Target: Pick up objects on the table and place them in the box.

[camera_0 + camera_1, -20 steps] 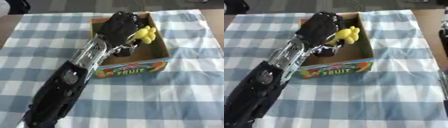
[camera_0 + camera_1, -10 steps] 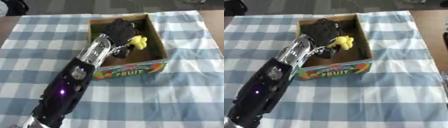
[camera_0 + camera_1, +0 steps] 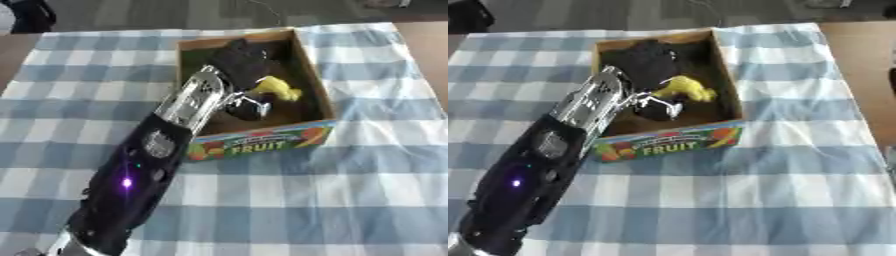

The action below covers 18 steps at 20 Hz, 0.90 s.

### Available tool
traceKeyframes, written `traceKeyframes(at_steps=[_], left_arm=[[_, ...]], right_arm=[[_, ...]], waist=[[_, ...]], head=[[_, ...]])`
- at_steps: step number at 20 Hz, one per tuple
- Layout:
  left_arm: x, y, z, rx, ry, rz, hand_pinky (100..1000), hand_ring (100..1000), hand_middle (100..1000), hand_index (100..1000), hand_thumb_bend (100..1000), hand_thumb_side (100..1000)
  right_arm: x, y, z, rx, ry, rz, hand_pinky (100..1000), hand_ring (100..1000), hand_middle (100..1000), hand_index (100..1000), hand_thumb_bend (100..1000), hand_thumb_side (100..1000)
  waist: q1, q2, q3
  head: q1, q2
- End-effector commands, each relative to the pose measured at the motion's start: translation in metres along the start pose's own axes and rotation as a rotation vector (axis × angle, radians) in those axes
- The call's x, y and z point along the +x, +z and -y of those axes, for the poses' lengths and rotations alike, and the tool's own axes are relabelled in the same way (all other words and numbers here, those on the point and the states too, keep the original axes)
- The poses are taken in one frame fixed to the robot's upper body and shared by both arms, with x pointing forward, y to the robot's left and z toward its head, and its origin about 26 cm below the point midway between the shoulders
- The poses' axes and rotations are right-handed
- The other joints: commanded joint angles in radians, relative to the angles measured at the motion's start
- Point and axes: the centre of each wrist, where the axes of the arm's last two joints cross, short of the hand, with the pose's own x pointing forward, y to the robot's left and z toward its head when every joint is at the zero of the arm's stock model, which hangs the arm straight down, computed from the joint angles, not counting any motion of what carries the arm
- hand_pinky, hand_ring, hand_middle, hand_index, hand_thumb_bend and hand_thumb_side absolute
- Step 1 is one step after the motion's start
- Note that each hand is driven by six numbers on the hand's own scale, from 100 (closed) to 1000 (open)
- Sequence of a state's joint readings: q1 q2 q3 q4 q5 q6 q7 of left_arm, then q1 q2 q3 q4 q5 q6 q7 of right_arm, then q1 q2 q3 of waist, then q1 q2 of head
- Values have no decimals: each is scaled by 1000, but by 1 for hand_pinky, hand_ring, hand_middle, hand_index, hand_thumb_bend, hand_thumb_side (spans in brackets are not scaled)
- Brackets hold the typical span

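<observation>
Left hand (image 3: pixel 243 62), curled, holds a lumpy yellow object (image 3: pixel 276 88) inside the box (image 3: pixel 317 90).

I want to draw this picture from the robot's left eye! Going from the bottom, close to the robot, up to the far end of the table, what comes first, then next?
Robot's left forearm with a purple light → FRUIT front wall of the box → yellow object in the box → left hand → box's far wall → far edge of the checked tablecloth.
</observation>
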<state>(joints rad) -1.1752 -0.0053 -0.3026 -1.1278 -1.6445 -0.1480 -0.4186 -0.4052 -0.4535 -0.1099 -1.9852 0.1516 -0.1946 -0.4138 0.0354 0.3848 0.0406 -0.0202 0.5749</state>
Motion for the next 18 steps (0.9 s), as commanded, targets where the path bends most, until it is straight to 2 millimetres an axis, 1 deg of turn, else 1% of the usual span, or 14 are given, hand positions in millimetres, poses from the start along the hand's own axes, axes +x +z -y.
traceKeyframes(at_steps=[1,2,3,5,6,8,9,10,11,14,16,18], left_arm=[[-10,2,-12,6,-29,-48,889,938,844,967,247,804],[-11,3,-12,5,-35,-64,896,945,852,975,293,823],[-12,3,-13,10,-41,-80,898,946,854,977,320,836],[-12,5,-15,33,-52,-106,892,941,848,972,321,842],[-12,6,-17,53,-53,-114,878,930,834,958,277,822],[-14,11,-25,113,-42,-138,845,900,803,934,121,775],[-16,14,-29,147,-31,-152,839,894,797,931,100,771],[-19,17,-34,185,-13,-167,812,869,778,921,100,772],[-23,21,-39,225,13,-188,808,865,775,920,100,771],[-33,34,-52,347,116,-255,723,799,726,903,100,743],[-38,43,-55,417,179,-295,666,764,694,887,100,734],[-41,53,-56,480,231,-333,645,745,673,885,100,738]], right_arm=[[5,-6,2,-4,-3,29,728,582,583,812,100,595],[5,-6,2,-4,-3,28,728,582,583,812,100,596],[5,-6,2,-4,-3,27,728,582,583,812,100,595],[5,-6,2,-4,-1,26,728,583,583,812,100,595],[5,-6,2,-4,-1,26,728,583,583,812,100,595],[5,-5,3,-5,1,25,728,583,583,812,100,595],[5,-5,3,-6,2,24,728,583,583,812,100,595],[5,-5,3,-7,4,24,728,583,584,812,100,595],[4,-5,4,-9,6,24,728,583,584,812,100,595],[4,-4,6,-16,15,21,728,583,584,812,100,595],[3,-4,7,-19,22,19,728,583,584,812,100,594],[3,-3,9,-23,29,17,728,584,584,812,100,595]], waist=[[-5,-19,-3],[-5,-19,-3],[-5,-19,-3],[-5,-20,-2],[-5,-20,-1],[-5,-22,1],[-5,-23,2],[-5,-25,4],[-4,-26,7],[-4,-31,18],[-3,-34,26],[-4,-37,35]], head=[[1,-12],[1,-12],[0,-11],[-1,-10],[-3,-10],[-6,-9],[-7,-7],[-10,-4],[-12,0],[-24,17],[-32,26],[-42,35]])
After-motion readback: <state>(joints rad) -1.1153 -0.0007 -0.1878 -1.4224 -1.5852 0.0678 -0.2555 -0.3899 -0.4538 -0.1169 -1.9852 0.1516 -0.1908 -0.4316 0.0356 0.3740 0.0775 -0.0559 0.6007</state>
